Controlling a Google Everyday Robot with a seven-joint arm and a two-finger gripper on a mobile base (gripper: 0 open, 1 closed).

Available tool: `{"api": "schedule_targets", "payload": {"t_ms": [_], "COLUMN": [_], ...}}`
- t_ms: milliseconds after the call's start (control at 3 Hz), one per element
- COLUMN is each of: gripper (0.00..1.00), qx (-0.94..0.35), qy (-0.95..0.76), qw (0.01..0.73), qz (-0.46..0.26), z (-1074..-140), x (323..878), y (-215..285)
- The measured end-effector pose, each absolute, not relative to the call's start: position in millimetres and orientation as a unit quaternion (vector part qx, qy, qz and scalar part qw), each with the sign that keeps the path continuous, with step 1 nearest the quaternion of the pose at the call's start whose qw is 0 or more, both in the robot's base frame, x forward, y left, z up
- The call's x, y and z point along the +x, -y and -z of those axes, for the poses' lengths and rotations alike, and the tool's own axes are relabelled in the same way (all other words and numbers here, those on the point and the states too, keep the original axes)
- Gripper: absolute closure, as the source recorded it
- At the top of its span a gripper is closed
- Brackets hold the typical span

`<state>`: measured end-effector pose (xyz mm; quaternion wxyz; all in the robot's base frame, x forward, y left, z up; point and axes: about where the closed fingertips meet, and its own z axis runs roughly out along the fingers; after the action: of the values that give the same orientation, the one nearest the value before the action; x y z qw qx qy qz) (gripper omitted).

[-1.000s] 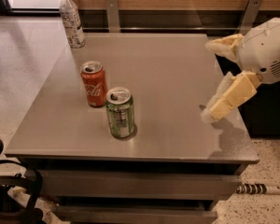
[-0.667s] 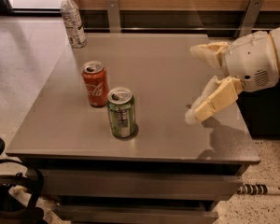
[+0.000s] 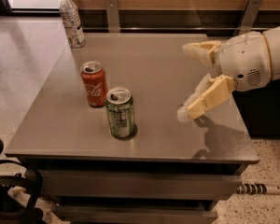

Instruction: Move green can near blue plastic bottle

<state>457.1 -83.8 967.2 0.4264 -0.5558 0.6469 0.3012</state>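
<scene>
Item: green can point(image 3: 120, 113). Located upright on the front part of the tabletop point(image 3: 154, 64), just beside and in front of a red cola can point(image 3: 94, 84), not held.

Item: blue plastic bottle point(image 3: 71, 20). Located upright at the far left corner, well apart from both cans.

Item: tool point(image 3: 183, 82). Held above the right half of the tabletop, fingers spread wide apart, nothing between them, well short of the green can.

Step in hand: approach to grasp. The tool is best lowered to mid-can height and the fingers passed either side of the green can, so that the red can is not knocked.

Change noted: the tool has been carried leftward toward the cans; cans and bottle are unmoved.
</scene>
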Motion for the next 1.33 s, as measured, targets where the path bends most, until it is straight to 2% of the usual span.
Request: {"api": "schedule_targets", "payload": {"t_ms": [1333], "gripper": [0.0], "qx": [-0.531], "qy": [-0.566], "qw": [0.515], "qz": [-0.365], "z": [-919.2], "x": [487.3], "y": [33.7]}}
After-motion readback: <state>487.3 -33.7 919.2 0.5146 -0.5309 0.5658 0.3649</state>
